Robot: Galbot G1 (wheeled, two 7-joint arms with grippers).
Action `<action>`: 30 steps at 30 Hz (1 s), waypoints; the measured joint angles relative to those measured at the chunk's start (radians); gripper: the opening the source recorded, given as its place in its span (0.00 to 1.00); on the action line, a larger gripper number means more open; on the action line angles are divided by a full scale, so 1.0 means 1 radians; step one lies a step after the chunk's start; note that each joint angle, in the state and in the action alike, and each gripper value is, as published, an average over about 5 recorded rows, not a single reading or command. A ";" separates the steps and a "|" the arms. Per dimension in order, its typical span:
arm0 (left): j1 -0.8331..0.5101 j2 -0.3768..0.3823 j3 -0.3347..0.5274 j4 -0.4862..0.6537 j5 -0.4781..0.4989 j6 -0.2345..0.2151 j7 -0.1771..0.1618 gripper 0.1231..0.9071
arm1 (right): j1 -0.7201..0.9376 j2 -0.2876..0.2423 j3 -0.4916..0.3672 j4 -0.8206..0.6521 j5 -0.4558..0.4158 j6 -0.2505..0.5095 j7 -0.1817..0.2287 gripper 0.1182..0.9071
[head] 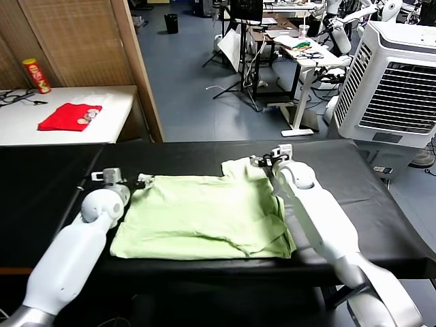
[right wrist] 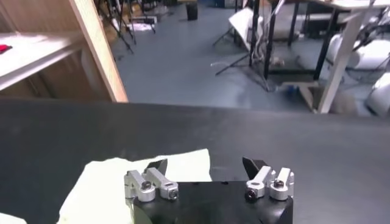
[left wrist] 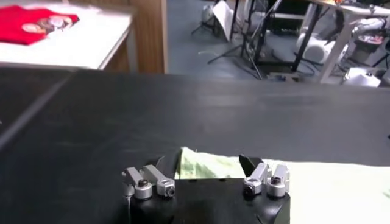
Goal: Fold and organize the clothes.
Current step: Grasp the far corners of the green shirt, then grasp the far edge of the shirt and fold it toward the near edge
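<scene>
Across the middle of the black counter [head: 54,184] lies the pale green shirt [head: 204,218], spread mostly flat with some wrinkles toward its near edge and one sleeve or corner jutting out at the far right. Laid flat like this, its far edge is reachable from both sides, which suits a fold made by two arms together.

At that far edge, the left gripper [head: 126,179] sits low at the shirt's far left corner. In its wrist view the fingers [left wrist: 251,165] stand apart with the corner of green fabric lying between them, not pinched. The right gripper [head: 270,160] is at the far right corner by the jutting piece; its fingers [right wrist: 156,166] are likewise spread, straddling a pale flap of cloth without clamping it. Both arms look placed to take the two far corners at once, so the next fold seems not yet started.

Farther off, a white side table [head: 116,109] to the left carries a red cloth [head: 68,116] and a red can [head: 36,75], well apart from the work.
</scene>
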 joint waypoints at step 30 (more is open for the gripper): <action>0.128 0.046 -0.108 -0.201 0.046 -0.045 0.017 0.01 | -0.264 -0.169 0.091 0.476 0.090 0.062 0.052 0.00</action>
